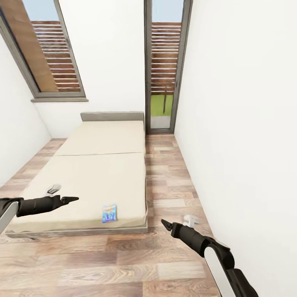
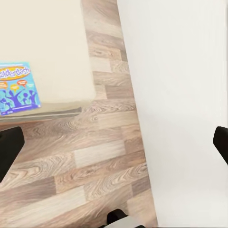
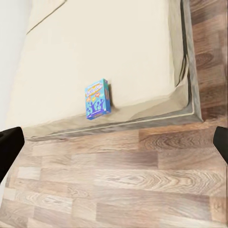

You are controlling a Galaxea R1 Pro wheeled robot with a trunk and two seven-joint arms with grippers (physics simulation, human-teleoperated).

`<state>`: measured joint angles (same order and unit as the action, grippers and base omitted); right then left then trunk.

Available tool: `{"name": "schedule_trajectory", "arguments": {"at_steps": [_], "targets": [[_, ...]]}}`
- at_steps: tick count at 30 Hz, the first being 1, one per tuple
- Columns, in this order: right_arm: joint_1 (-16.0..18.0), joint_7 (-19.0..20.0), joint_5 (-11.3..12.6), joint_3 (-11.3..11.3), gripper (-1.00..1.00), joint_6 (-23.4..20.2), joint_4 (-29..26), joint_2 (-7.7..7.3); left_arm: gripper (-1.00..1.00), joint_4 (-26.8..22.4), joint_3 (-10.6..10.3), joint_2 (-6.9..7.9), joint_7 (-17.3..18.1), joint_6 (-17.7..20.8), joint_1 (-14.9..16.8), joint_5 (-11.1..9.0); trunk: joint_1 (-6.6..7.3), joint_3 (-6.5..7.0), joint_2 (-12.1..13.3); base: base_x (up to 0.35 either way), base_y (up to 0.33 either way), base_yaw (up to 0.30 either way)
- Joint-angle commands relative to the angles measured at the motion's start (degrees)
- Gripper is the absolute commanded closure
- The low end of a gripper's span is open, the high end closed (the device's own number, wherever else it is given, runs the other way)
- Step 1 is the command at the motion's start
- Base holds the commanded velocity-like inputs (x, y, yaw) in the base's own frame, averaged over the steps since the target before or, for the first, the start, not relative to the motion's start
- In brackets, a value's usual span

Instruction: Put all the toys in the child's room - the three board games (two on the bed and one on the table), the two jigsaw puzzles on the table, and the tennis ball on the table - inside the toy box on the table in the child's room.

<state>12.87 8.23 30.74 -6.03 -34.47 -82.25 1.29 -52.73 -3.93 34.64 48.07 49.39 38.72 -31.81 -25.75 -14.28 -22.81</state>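
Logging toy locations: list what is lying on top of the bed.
On the bed, one small blue board game lies flat near the foot edge. The left tool hovers over that end, covering a little mattress; a small pale object beside it is unclear.

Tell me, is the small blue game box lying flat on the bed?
Yes, flat. The small blue printed board game box lies face up on the beige mattress, near its foot edge.

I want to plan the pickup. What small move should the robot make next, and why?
Probably roll closer to the bed. The blue board game lies near its foot edge, while both the left gripper and right gripper hang short of it, holding nothing.
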Motion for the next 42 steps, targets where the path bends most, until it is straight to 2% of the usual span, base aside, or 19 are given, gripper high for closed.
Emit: {"name": "schedule_trajectory", "arguments": {"at_steps": [1, 20, 29, 42], "targets": [[0.05, 0.12, 0.02, 0.06, -1.00, -0.30, -0.03, 0.03, -1.00, -0.01, -0.12, 0.07, 0.01, 0.27, 0.04, -0.27, -0.03, -0.11, -0.12, 0.000, 0.000, -0.281], [0.05, 0.12, -0.05, 0.10, -1.00, -0.16, -0.02, 0.03, -1.00, -0.01, -0.12, 0.07, 0.01, 0.27, 0.04, -0.27, -0.03, -0.11, -0.12, 0.000, 0.064, -0.270], [0.05, 0.12, -0.15, -0.13, -1.00, 2.39, -0.02, 0.03, -1.00, -0.01, -0.12, 0.07, 0.01, 0.27, 0.04, -0.27, -0.03, -0.11, -0.12, 0.000, 0.006, -0.054], [0.05, 0.07, -0.27, -0.24, -1.00, 2.87, 0.27, 0.04, -1.00, -0.01, -0.12, 0.07, 0.01, 0.27, 0.04, -0.23, -0.03, -0.11, -0.12, 0.000, -0.109, -0.004]]}}
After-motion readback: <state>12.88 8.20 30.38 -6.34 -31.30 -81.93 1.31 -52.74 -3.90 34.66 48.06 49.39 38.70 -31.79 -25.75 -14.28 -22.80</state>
